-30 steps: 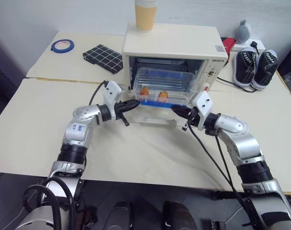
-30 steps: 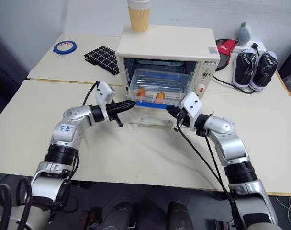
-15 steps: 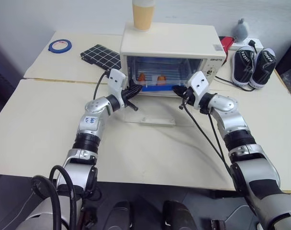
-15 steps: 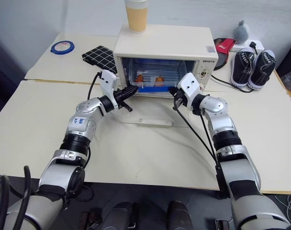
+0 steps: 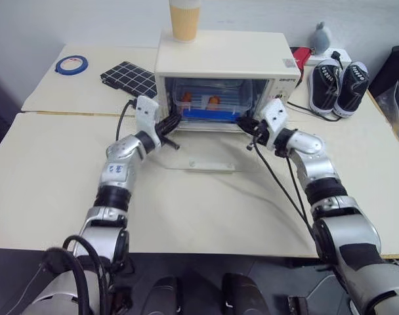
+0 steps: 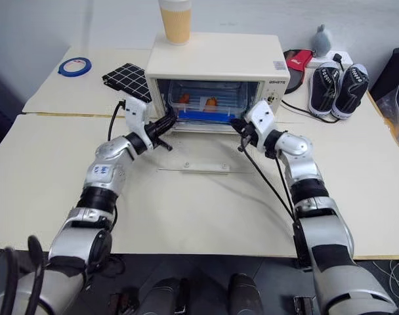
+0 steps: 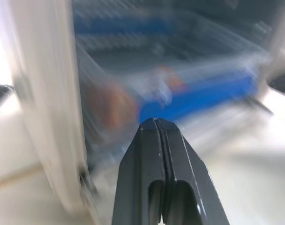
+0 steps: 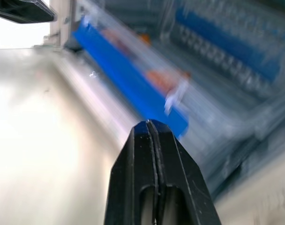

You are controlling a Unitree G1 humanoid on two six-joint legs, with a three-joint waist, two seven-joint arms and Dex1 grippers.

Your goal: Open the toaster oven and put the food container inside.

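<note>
sitting inside toaster oven (image 5: 226, 62): food container (image 5: 209, 105) | left claw (image 5: 174, 122) closed | right claw (image 5: 245, 124) closed

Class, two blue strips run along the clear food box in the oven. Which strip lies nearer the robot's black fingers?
The front strip of the clear plastic food container, along the edge facing the cream-white toaster oven's opening; the other runs along the back.

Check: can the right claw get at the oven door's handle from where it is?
Probably yes. The door lies flat open on the table with its handle at the near edge, nothing over it. The shut right claw sits just beyond, at the toaster oven mouth.
</note>
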